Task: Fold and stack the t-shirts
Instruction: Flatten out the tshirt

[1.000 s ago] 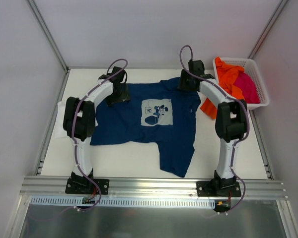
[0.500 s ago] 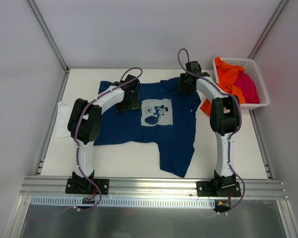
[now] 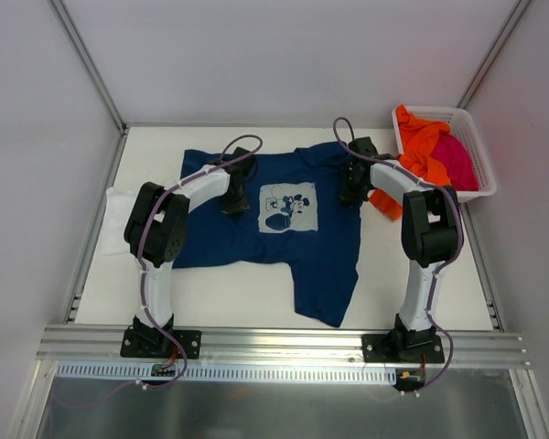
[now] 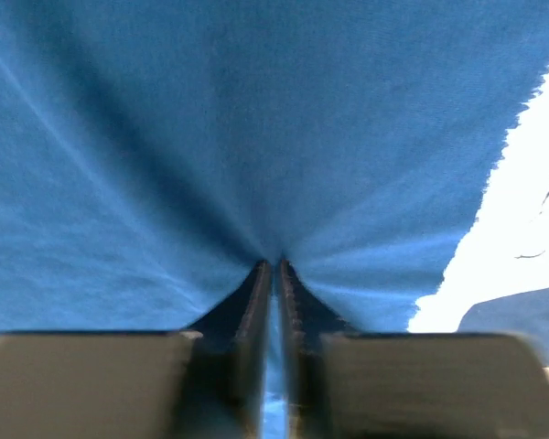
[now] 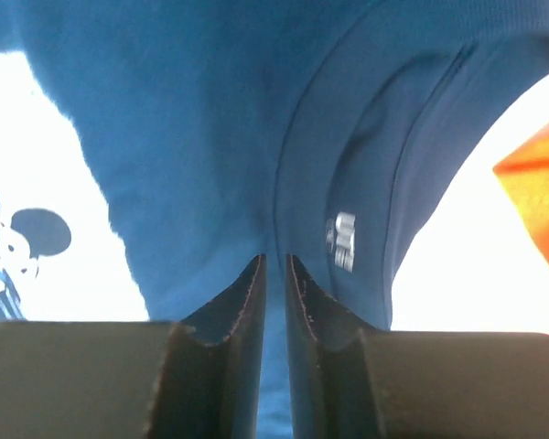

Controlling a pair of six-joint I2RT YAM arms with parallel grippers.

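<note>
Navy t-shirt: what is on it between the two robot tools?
The pale square chest print lies between the left tool and the right tool, on the navy t-shirt; the top view shows it best.

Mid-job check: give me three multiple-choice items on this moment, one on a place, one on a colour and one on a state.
1. Where does the white basket stand?
A. at the far right corner of the table
B. at the near left corner
C. between the arm bases

2. What colour is the t-shirt spread out flat?
A. magenta
B. navy blue
C. green

3. How is the left claw?
A. wide open, clear of the cloth
B. holding the basket rim
C. pinched shut on the t-shirt

Answers:
1 A: the top view shows it against the far right edge.
2 B: the spread cloth is dark blue with a pale chest print.
3 C: in the left wrist view the jaws stand together, with blue cloth puckered at their tips.
</note>
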